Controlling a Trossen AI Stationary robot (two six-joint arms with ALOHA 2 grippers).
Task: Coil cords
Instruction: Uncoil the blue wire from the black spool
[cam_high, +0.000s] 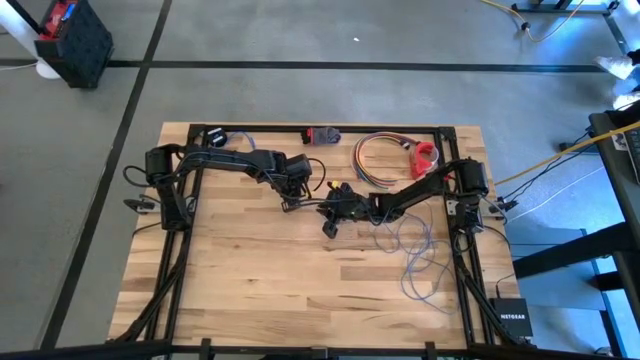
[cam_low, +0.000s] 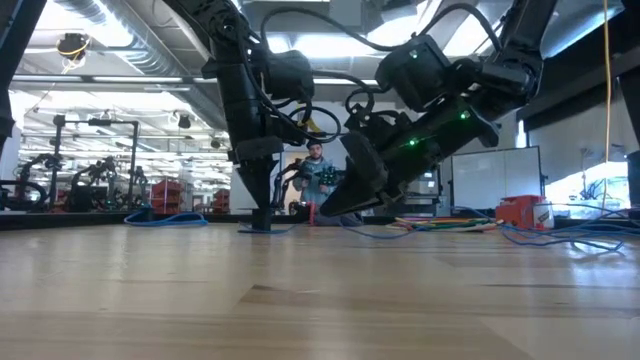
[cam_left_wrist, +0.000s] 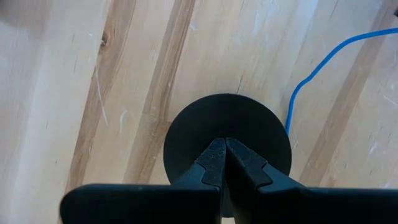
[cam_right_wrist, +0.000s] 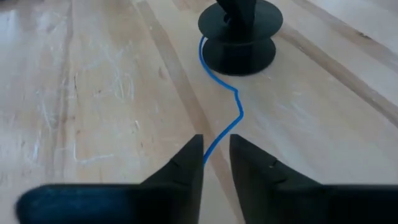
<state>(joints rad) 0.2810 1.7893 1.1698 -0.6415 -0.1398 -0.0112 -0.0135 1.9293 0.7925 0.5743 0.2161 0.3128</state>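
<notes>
A thin blue-lilac wire (cam_high: 420, 255) lies in loose squiggles on the wooden table (cam_high: 250, 290) at the right. It runs between my right gripper's fingers to a small black round spool (cam_right_wrist: 239, 43). My left gripper (cam_left_wrist: 225, 149) is shut and stands upright on top of the spool (cam_left_wrist: 199, 124), left of the table's middle (cam_high: 292, 202). My right gripper (cam_right_wrist: 216, 155) is low over the table, just right of the spool (cam_high: 326, 214). It is slightly open and points slantwise down toward the spool. The wire (cam_right_wrist: 233, 106) passes into the gap between its fingers. My left gripper presses its shut fingertips (cam_left_wrist: 214, 155) down on the middle of the spool's flat top face (cam_left_wrist: 249, 124). It comes from above and points straight down. The spool sits flat on the table. My right gripper has the wire (cam_right_wrist: 211, 146) running between its fingers close to one finger (cam_right_wrist: 189, 162). I cannot tell whether it touches the wire.
A coil of coloured cords (cam_high: 378, 160) and a red object (cam_high: 426, 155) lie at the far right of the table. A small dark object (cam_high: 323, 134) sits at the far edge. A black box (cam_high: 510, 318) sits at the near right corner. A person (cam_low: 316, 170) shows in the room beyond.
</notes>
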